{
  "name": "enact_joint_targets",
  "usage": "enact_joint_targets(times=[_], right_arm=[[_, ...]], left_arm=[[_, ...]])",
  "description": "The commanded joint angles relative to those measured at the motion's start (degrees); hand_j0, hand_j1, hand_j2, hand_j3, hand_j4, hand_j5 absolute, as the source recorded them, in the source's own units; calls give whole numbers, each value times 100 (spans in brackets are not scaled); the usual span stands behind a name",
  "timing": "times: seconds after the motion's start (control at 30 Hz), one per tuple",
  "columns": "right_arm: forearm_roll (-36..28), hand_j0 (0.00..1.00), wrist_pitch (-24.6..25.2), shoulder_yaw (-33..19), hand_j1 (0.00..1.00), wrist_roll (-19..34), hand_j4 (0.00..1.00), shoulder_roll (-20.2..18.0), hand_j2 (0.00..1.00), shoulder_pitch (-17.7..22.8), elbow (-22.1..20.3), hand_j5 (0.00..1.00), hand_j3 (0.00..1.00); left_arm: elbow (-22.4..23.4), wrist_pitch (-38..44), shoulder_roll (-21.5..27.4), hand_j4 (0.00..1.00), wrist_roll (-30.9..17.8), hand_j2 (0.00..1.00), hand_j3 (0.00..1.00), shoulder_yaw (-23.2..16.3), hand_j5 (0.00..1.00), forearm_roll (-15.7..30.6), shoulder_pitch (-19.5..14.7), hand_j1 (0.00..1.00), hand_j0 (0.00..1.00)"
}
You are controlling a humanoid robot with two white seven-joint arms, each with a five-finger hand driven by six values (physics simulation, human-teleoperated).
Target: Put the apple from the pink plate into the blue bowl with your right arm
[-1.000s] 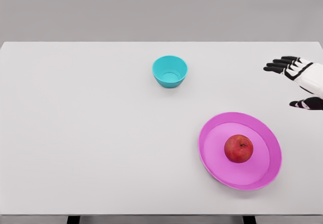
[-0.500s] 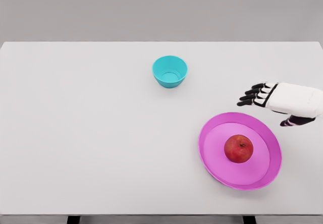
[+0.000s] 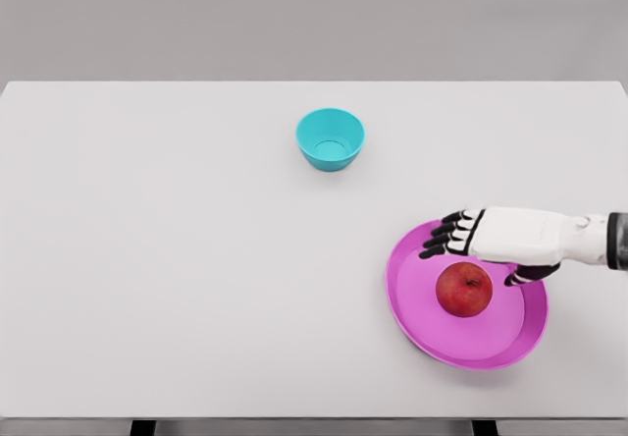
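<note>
Red apple (image 3: 464, 290) sits on the pink plate (image 3: 412, 308), near right on the table (image 3: 177, 259). Over its far side hovers the right hand (image 3: 491, 242), fingers spread and empty, apparently lining up a grasp; the blue bowl (image 3: 331, 138) waits at the far middle.

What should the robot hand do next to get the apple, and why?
Probably lower the right hand a little toward the apple and close the fingers around it. The hand is open above the far side of the plate, just behind the apple and not holding it, and the bowl has no apple in it.
</note>
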Motion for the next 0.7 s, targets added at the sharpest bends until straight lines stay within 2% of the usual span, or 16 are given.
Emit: enact_joint_targets(times=[0.0,0.67], right_arm=[[-37,100,15,138,100,-1,100,-5,100,0,-1,100,100],[-29,100,15,419,100,-1,100,-5,100,0,-1,100,100]], left_arm=[[0,0,0,100,-2,100,100,0,100,0,0,100,100],[0,0,0,100,-2,100,100,0,100,0,0,100,100]])
